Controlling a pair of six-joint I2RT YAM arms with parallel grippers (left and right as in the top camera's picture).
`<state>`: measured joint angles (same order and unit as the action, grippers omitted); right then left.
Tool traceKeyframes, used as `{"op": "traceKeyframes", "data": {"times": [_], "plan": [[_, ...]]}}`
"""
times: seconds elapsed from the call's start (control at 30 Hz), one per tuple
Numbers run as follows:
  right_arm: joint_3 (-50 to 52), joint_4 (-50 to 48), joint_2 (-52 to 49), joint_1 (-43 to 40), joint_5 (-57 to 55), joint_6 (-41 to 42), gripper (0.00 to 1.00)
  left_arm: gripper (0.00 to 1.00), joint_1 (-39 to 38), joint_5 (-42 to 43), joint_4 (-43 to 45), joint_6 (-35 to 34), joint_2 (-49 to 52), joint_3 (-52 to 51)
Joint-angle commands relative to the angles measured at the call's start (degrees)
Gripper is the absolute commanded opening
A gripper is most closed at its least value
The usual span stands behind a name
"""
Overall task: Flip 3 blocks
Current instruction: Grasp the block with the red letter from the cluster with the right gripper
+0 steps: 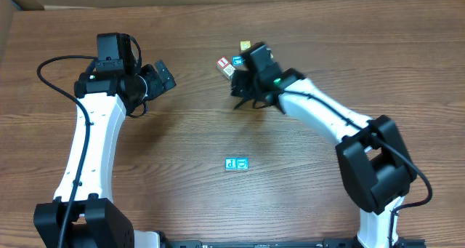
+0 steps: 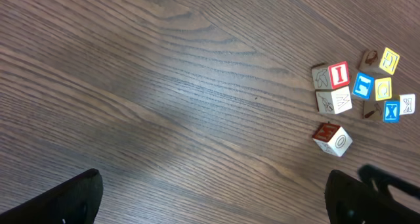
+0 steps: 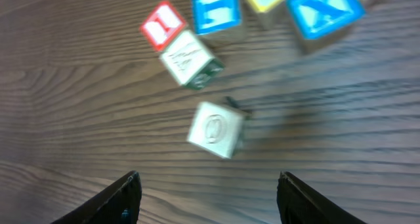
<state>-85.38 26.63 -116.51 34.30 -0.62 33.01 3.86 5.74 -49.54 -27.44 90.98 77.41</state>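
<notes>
The O block (image 3: 215, 129) lies tilted on the wood, pale O face up and a red side (image 2: 326, 131) showing, just off the cluster (image 1: 228, 71). My right gripper (image 3: 210, 199) hovers above it, open, and the block sits beyond the fingertips (image 3: 121, 198) with nothing between them. Two blue-faced blocks (image 1: 236, 163) sit side by side near the table's front middle, one showing a "P". My left gripper (image 2: 213, 201) hangs wide open over bare wood, well left of the cluster (image 1: 161, 77).
Behind the O block is a cluster of cubes: a red one (image 3: 162, 25), a pale picture one (image 3: 189, 58), a blue one (image 3: 216, 10), the blue X cube (image 3: 325, 10) and a yellow one (image 2: 390, 60). Cardboard edges the table's far corners.
</notes>
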Motion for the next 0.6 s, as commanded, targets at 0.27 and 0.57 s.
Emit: {"op": "traceKeyframes", "data": {"times": [0.27, 0.57], "plan": [[-0.83, -6.03, -4.13, 3.17, -9.38, 0.31, 0.65, 1.0, 0.2, -0.22, 0.07, 0.63, -0.35, 0.48], [-0.83, -6.71, -5.97, 3.08, -11.82, 1.95, 0.64, 1.0, 0.2, -0.22, 0.07, 0.63, -0.35, 0.48]]}}
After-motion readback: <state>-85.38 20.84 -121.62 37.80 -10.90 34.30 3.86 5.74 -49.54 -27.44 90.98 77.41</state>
